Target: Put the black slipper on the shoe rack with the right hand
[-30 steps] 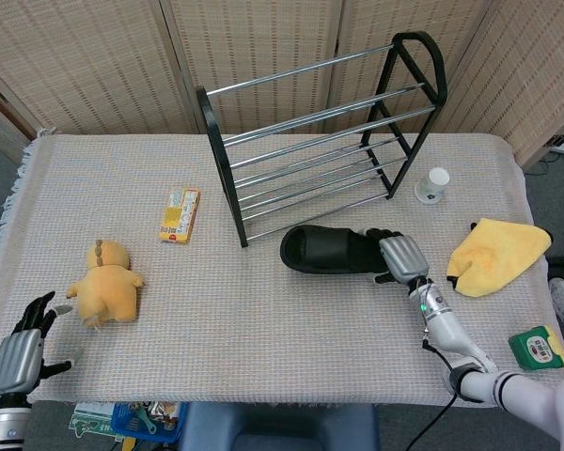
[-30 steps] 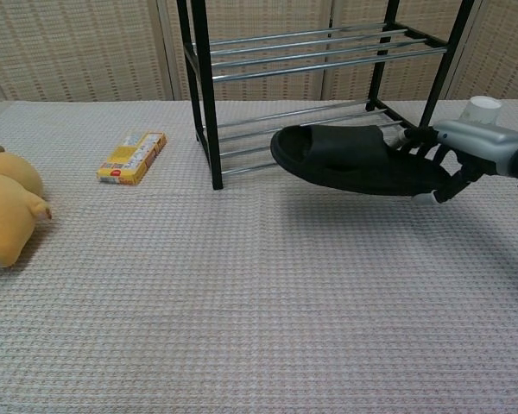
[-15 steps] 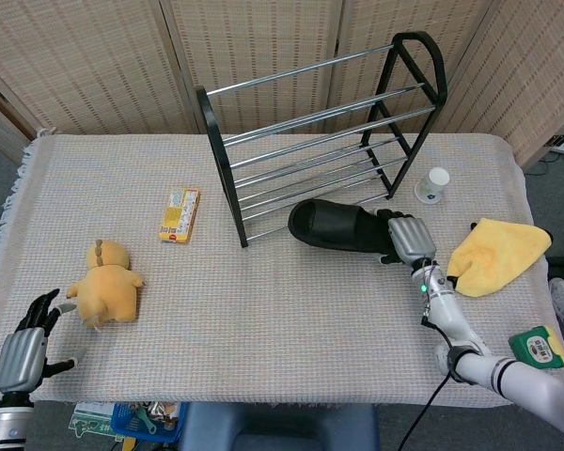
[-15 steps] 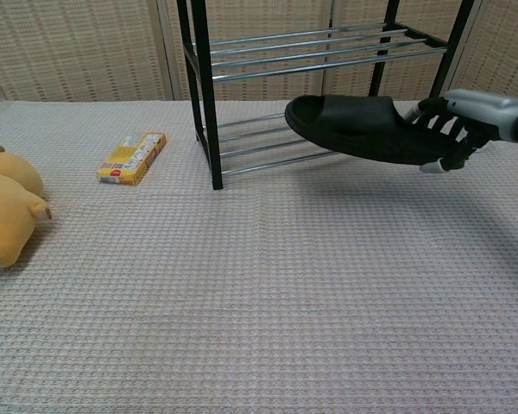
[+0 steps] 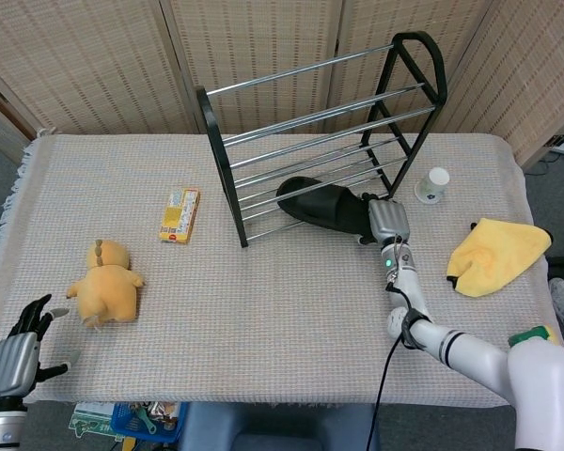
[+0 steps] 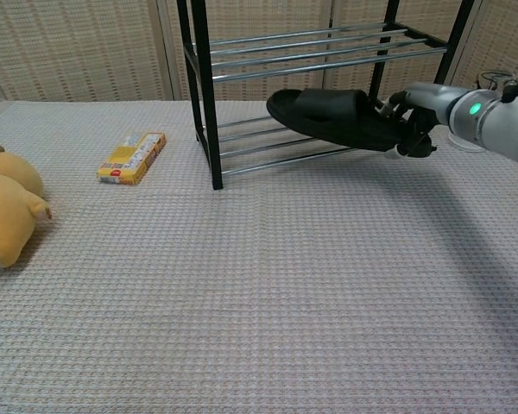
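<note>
The black slipper hangs in the air with its toe over the lower bars of the black and chrome shoe rack. My right hand grips the slipper's heel end from the right. Whether the slipper rests on a bar I cannot tell. My left hand is at the table's near left corner, fingers apart and holding nothing; the chest view does not show it.
A yellow plush toy lies near the left edge, and a small yellow box left of the rack. A white cup and a yellow cloth sit right of the rack.
My right hand has lifted the slipper off the table and carried it back and left, bringing its toe in over the rack's lower bars. The left hand has barely moved.
</note>
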Available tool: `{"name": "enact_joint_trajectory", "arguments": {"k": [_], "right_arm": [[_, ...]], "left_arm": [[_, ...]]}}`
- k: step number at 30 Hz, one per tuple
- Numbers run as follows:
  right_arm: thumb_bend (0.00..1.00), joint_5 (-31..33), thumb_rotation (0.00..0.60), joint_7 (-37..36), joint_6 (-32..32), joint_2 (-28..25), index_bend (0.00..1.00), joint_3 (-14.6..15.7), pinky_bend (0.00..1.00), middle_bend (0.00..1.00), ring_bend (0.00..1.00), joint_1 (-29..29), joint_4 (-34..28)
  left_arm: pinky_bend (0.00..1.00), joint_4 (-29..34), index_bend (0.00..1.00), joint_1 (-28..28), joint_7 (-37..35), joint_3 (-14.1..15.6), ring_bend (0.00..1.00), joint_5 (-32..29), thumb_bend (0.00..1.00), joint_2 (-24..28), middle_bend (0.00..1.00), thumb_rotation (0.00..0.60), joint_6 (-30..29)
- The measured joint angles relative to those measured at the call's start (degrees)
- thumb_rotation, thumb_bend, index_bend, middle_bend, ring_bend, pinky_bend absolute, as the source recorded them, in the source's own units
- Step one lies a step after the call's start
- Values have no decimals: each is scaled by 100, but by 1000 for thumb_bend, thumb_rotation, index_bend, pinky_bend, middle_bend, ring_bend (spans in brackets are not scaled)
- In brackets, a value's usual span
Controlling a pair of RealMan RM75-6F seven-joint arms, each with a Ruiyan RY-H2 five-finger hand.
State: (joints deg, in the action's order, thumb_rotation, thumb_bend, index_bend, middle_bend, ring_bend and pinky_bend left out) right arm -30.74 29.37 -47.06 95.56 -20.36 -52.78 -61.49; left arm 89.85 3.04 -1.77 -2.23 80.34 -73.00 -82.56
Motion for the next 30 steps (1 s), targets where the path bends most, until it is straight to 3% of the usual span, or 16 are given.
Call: {"name": "enact_joint_trajectory", "arguments": {"k": [4,9,17,25,30], "right_arm": [[486,416,600,333,-31,264,530,-130,587,460,321,-328,358],[483,804,600,589,-7,485,406,-278,586,400,311,-570,749],[481,1043,600,766,73,789,294,-456,577,349,269,-838,1314],[478,1031,600,705,217,996,142,-604,486,295,210,-988,1672],[467,1067,600,653,435,1186,7,-699,361,170,118,-1115,2051]], "left_arm": [[239,-32,271,-11,-14,-9,44,-48,233,-11,78,600,17],[239,-88,271,-35,-29,2,44,-125,233,-25,78,600,69],[239,-121,272,-56,-46,6,44,-190,233,-46,78,600,122],[239,-95,272,-82,-37,9,44,-222,233,-22,78,600,134],[239,-80,272,-158,-42,-6,44,-266,233,33,78,600,40]]}}
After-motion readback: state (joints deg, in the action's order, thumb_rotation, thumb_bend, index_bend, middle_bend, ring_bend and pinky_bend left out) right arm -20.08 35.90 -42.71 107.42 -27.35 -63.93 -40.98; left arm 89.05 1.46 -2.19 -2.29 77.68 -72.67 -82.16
